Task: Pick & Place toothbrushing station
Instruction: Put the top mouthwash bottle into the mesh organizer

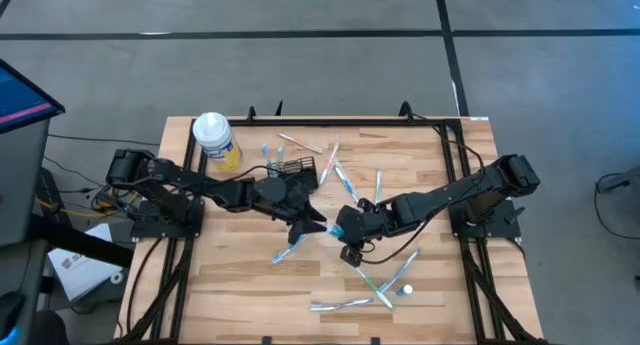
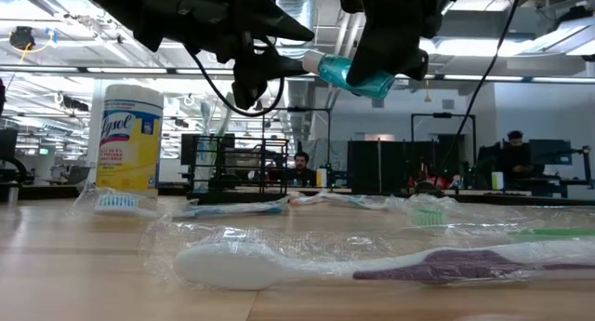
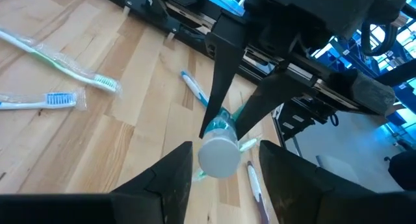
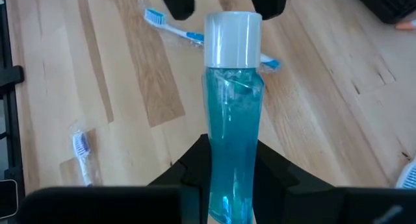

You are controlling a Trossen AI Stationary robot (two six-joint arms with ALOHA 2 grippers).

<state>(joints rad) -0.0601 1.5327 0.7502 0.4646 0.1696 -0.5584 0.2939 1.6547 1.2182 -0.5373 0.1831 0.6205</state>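
A clear bottle of blue liquid (image 4: 231, 120) with a white cap (image 4: 233, 39) hangs above the table's middle, with my right gripper (image 1: 350, 227) shut on it. In the low view the bottle (image 2: 358, 76) lies almost level, its cap toward the table's left. My left gripper (image 3: 221, 160) is open. Its fingers stand on either side of the cap (image 3: 218, 156) with a gap on each side. The toothbrushing station, a small black wire-mesh caddy (image 1: 295, 169), rests on the table behind my left arm. My right gripper pinches the bottle's lower body (image 4: 229, 185) between its two fingers, with the bottle running out ahead along them. The fingers come slanting down from the table's right. The bottle is lifted clear of the table, nearly level, cap end slightly higher.
A yellow canister with a white lid (image 1: 215, 140) stands at the far left. Several wrapped toothbrushes lie scattered over the wood, among them a blue one (image 1: 288, 253) under the grippers, a green one (image 1: 372, 283) and a purple one (image 2: 390, 263) close to the near edge.
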